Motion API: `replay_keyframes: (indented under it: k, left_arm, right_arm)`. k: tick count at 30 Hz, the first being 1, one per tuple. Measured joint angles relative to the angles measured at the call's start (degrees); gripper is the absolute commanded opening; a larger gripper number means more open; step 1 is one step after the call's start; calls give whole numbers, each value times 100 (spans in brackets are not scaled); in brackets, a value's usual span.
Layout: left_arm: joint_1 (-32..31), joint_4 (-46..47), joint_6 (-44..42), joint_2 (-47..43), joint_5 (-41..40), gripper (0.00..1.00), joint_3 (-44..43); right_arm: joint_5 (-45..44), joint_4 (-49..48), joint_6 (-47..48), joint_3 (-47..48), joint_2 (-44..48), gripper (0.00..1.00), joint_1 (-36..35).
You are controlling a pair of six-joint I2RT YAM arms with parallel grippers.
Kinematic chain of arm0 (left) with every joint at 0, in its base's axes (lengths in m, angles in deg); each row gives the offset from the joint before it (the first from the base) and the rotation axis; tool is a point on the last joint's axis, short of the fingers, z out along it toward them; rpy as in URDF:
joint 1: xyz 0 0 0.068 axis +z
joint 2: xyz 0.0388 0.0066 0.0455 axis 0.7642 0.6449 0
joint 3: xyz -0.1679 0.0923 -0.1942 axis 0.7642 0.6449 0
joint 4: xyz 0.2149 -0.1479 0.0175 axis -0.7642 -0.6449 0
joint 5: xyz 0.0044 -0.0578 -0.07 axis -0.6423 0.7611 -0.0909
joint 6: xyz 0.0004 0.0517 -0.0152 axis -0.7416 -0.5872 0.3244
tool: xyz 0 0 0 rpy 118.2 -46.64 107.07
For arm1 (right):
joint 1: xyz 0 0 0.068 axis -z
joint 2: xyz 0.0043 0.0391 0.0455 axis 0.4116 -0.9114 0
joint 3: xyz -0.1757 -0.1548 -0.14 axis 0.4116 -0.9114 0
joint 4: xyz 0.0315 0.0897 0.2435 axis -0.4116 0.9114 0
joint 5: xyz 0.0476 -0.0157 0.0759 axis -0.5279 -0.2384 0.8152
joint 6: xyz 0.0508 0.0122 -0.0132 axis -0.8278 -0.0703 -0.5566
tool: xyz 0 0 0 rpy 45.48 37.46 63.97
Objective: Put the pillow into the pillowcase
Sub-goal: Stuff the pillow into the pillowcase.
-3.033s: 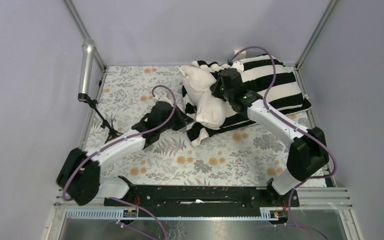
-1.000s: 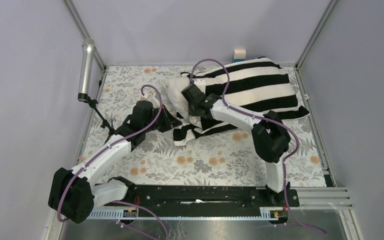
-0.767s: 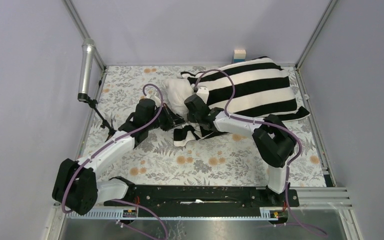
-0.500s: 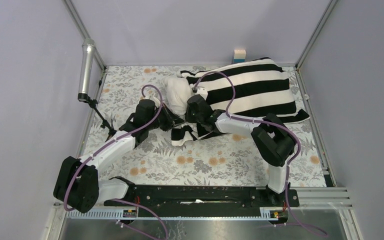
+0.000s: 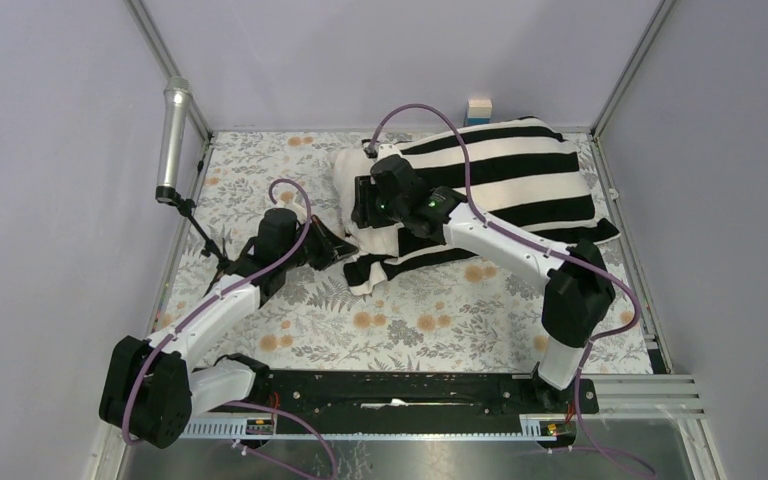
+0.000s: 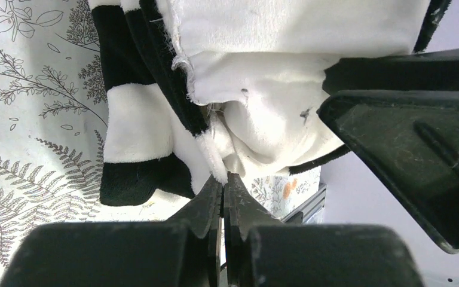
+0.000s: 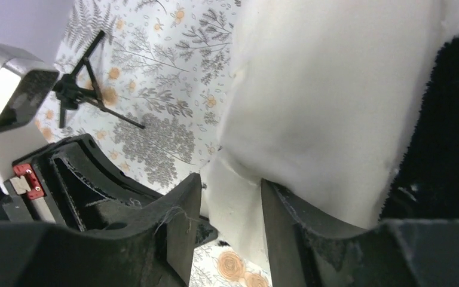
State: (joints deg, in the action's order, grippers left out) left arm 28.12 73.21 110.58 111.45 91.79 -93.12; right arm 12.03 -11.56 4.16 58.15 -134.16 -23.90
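Cream, smooth cloth bulges from the open mouth of the fleecy black-and-white striped pillowcase (image 5: 505, 175). The case lies plump at the far right corner of the table, on a floral covering (image 5: 410, 320), and the pillow (image 5: 350, 178) is mostly inside it. The left wrist view shows the left gripper (image 6: 222, 182) pressed together, pinching the pillowcase's frayed hem. The right wrist view shows the right gripper (image 7: 230, 188) spread, with pillow cloth between its fingers.

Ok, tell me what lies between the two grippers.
In the top view, the pillow, its cream end bare, and the bunched mouth of the pillowcase fill the stretch between left gripper and right gripper.
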Motion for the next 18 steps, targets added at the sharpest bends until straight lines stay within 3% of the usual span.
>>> replay_keyframes:
  k: [3, 8, 13, 18]
  left_arm:
    - [4, -28, -20, 0, 2, 0, 0]
    - [4, -92, -39, 0, 4, 0, 0]
    - [4, -240, -70, 2, 7, 0, -15]
    - [26, -634, -236, 2, -22, 0, -173]
  right_arm:
    - [-175, 404, 212, 153, 26, 40, -101]
    - [-254, 999, 599, 170, 13, 15, -310]
    - [-245, 1259, 741, 315, -385, 8, -389]
    - [-374, 1556, 807, 957, -1388, 1, -315]
